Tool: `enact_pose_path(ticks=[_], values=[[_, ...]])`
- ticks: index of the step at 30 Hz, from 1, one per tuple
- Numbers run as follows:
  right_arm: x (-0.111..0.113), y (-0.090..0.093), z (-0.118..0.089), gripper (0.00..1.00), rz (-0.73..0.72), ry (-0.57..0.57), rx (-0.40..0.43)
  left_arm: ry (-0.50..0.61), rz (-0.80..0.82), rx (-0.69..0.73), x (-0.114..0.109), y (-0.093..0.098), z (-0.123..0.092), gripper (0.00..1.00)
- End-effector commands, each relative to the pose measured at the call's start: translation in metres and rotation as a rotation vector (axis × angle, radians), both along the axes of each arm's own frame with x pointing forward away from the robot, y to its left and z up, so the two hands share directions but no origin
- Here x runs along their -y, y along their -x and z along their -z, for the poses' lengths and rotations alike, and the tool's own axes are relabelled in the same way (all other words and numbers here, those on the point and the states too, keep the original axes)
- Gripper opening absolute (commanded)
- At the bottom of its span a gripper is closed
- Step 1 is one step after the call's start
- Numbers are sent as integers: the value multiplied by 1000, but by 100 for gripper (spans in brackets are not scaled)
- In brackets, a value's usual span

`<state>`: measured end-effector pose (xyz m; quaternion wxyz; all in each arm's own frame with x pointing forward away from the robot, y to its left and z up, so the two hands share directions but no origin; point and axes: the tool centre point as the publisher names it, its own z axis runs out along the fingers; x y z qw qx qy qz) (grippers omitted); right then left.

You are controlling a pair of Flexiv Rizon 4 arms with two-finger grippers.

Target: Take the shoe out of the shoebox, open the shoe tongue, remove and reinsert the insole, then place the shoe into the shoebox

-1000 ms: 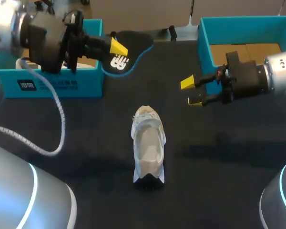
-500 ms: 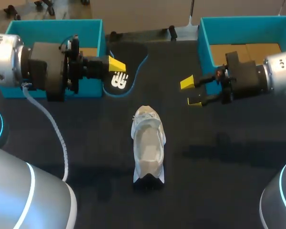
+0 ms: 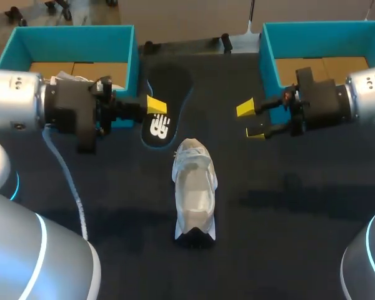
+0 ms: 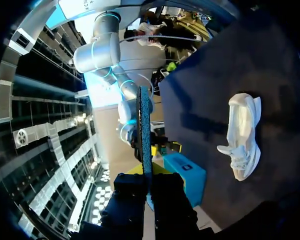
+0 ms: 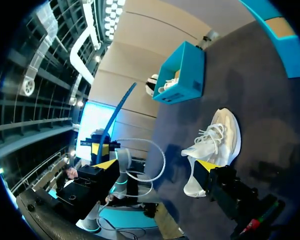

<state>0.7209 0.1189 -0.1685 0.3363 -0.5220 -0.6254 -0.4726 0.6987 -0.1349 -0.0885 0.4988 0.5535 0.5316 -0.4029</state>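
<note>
Dark table point(image 3: 300, 206) holds the white shoe point(image 3: 194, 187) at frame centre; the left gripper point(image 3: 155, 107), clamped on the insole point(image 3: 169, 87), has descended from upper left toward it, indicating reinsertion comes next, while the right gripper point(image 3: 250, 120) hangs released at right.

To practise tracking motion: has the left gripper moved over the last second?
Yes. The left gripper, holding the insole, came nearer the white shoe.

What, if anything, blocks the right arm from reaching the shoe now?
Probably yes: nothing blocks it. The right tool, open and empty, hangs beside the shoe with only bare table between. The left tool, shut on the insole, is on the shoe's other side.
</note>
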Motion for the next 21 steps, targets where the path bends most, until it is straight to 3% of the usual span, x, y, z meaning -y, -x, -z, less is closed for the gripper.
enact_pose_path(ticks=[1, 5, 11, 21], values=[[-1, 0, 0, 100, 2, 1, 0, 0, 5, 0, 5, -5, 0, 0], [-1, 0, 0, 100, 2, 1, 0, 0, 5, 0, 5, -5, 0, 0], [-1, 0, 0, 100, 2, 1, 0, -87, -22, 123, 17, -21, 42, 0], [-1, 0, 0, 100, 2, 1, 0, -13, -42, 163, 31, -32, 70, 0]])
